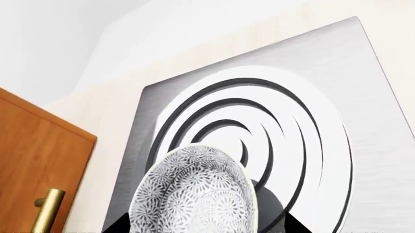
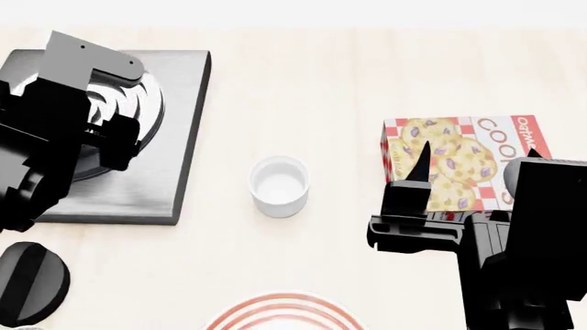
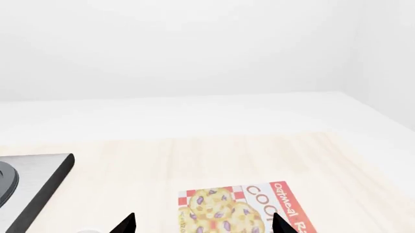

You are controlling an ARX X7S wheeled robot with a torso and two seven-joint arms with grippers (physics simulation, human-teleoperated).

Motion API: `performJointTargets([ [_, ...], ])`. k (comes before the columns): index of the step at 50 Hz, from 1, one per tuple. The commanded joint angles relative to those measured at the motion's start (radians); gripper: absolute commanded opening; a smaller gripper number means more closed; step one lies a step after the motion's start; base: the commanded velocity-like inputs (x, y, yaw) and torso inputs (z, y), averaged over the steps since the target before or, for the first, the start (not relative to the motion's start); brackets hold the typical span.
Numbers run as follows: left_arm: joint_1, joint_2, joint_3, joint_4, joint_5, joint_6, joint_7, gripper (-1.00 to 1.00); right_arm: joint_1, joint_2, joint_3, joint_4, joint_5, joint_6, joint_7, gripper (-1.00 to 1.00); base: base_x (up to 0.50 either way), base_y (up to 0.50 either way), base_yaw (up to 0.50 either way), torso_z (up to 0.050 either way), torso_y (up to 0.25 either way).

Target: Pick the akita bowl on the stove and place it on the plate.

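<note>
- Left gripper (image 2: 101, 127): black, hanging over the flat square dark-grey stove slab (image 2: 174, 137) with its concentric ring grooves, at the head view's left.
- Small round deep bowl, white with dense grey-black speckled floral pattern (image 1: 194, 191): fills the near part of the left wrist view, tilted, with the stove's rings showing behind it. It sits right up at the gripper (fingertips just visible there, on either side of it).
- In the head view the arm covers the bowl entirely. Whether the jaws are clamped on it cannot be told.
- Right gripper (image 2: 472, 161): black pointed fingertips (image 3: 126, 224) spread well apart, nothing between them, poised above the red-and-white cookie box (image 2: 463, 161) lying flat on the pale wooden counter (image 2: 321, 75).
- Large round white plate with thin red rings (image 2: 280, 313): only its far rim shows, at the head view's near edge, well apart from the stove.
- Small plain white cup (image 2: 279, 185): between stove and box.
- Round black knob (image 2: 27, 282): near the stove's front corner.
- Brown wooden door with brass handle (image 1: 48, 206): beside the counter in the left wrist view.
</note>
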Motion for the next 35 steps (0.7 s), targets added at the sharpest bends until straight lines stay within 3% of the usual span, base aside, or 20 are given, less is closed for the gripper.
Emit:
performJointTargets([
  [1, 0.006, 0.018, -0.024, 0.002, 0.009, -0.019, 0.020, 1.00, -0.002, -0.016, 0.021, -0.001, -0.015, -0.002, -0.015, 1.00, 0.00, 0.00, 0.00, 0.000, 0.000],
  [35, 0.013, 0.012, 0.001, -0.040, 0.016, 0.001, 0.024, 1.00, -0.001, -0.005, 0.012, 0.008, 0.002, -0.009, 0.005, 1.00, 0.00, 0.00, 0.00, 0.000, 0.000],
])
